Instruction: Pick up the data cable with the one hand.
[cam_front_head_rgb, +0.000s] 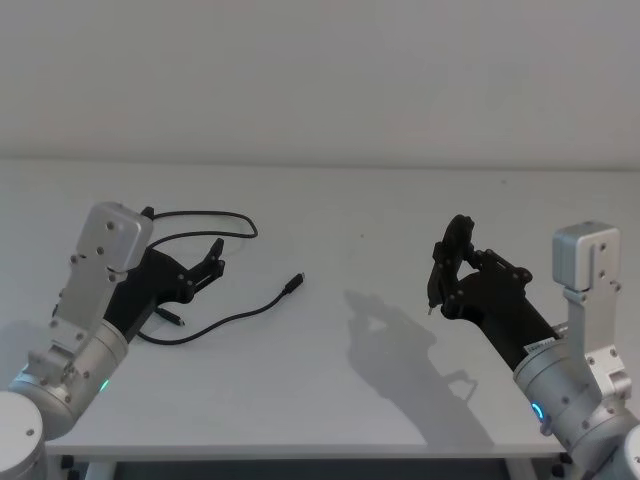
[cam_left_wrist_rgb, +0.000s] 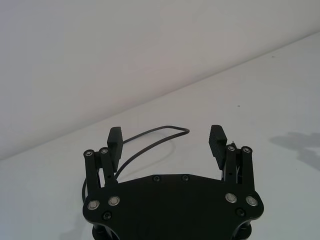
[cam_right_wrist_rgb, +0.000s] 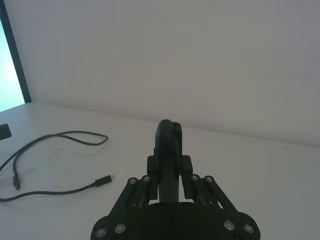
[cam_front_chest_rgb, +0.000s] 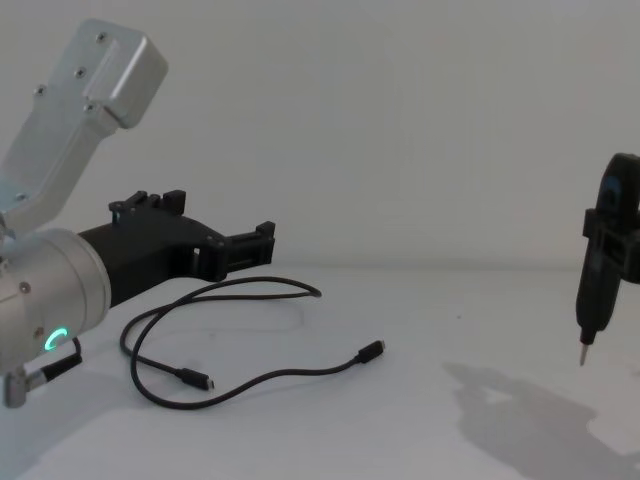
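Data cable (cam_front_head_rgb: 250, 310): loose loops lying flat on the white table (cam_front_head_rgb: 350, 400).
My left gripper (cam_front_head_rgb: 217, 257): fingers spread and empty, hovering just above the cable's loops.
My right gripper (cam_front_head_rgb: 452, 258): well apart from the cable, clenched round a pin-tipped tool (cam_front_chest_rgb: 600, 262).
Room: plain pale wall (cam_front_head_rgb: 320, 80) beyond the cable.

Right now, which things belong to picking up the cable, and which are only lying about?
Belongs to the job: data cable, in loose loops; left gripper, open, over it.
Not part: right gripper, raised, apart from the cable; table.
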